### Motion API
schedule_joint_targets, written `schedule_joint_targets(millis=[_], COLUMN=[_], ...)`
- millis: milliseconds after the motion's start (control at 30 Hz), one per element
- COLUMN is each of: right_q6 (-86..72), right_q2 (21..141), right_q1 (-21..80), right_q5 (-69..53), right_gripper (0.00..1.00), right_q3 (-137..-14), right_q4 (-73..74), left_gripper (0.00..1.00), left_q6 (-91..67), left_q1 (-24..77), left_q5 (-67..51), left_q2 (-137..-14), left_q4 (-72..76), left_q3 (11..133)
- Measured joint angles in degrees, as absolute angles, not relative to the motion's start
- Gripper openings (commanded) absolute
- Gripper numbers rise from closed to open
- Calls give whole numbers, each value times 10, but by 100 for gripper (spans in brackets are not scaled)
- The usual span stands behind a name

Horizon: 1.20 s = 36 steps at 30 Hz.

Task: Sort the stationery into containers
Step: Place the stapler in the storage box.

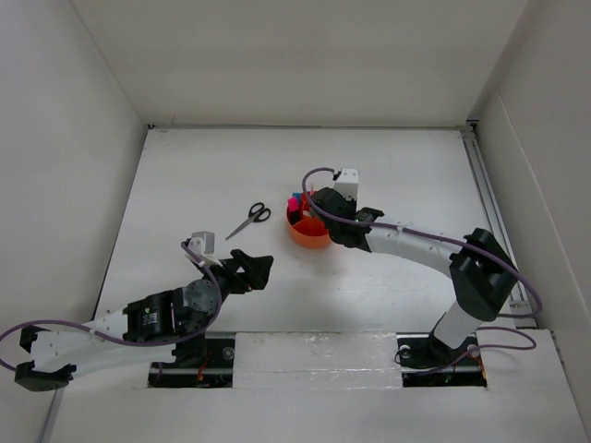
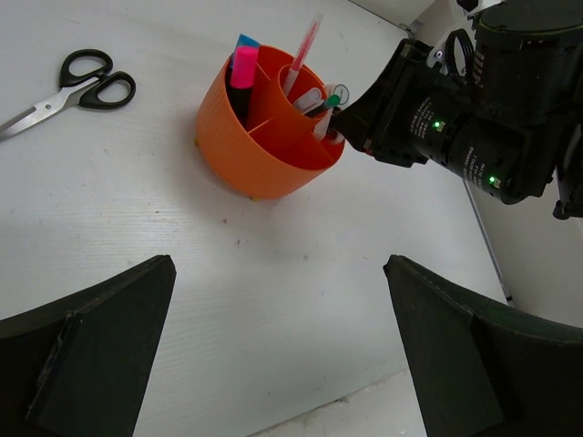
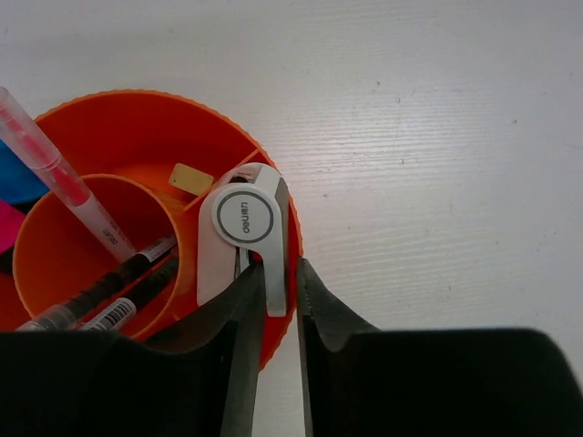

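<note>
A white table boxed in by white walls carries the orange organizer. In the right wrist view the white piece sits at 12 o'clock from the right gripper. Its long axis runs 12 to 6, in line with the gripper. It hangs over the organizer's outer ring, at 5 o'clock from the tan eraser; which compartment, I cannot tell. The jaws stand nearly together with the piece's edge between the tips; whether they pinch it I cannot tell.

The scissors lie on the table at 12 o'clock from the left gripper, spread wide and the nearer one; their handles point to 2 o'clock. From above, the right arm hides part of the organizer, and the left wrist view cuts off the blade tips.
</note>
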<state>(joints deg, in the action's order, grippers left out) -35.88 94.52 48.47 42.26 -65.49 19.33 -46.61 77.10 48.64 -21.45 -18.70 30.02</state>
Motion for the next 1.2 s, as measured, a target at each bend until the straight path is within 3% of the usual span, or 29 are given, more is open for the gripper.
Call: schedule_joint_targets(millis=[100, 400, 667, 1200], right_q6=[-359, -359, -362, -363], right_q2=[945, 945, 945, 943], right_q1=[485, 484, 484, 484], right_q5=[425, 427, 431, 411], right_gripper=[36, 46, 69, 76], right_q3=[-654, -650, -647, -648], right_q4=[195, 206, 210, 220], left_gripper=[100, 100, 100, 100], left_q6=[-466, -466, -466, -466], left_q1=[771, 771, 771, 771], left_q5=[486, 486, 486, 486], left_q2=[-215, -215, -215, -215], left_q4=[-187, -187, -187, -187], left_q3=[300, 300, 300, 300])
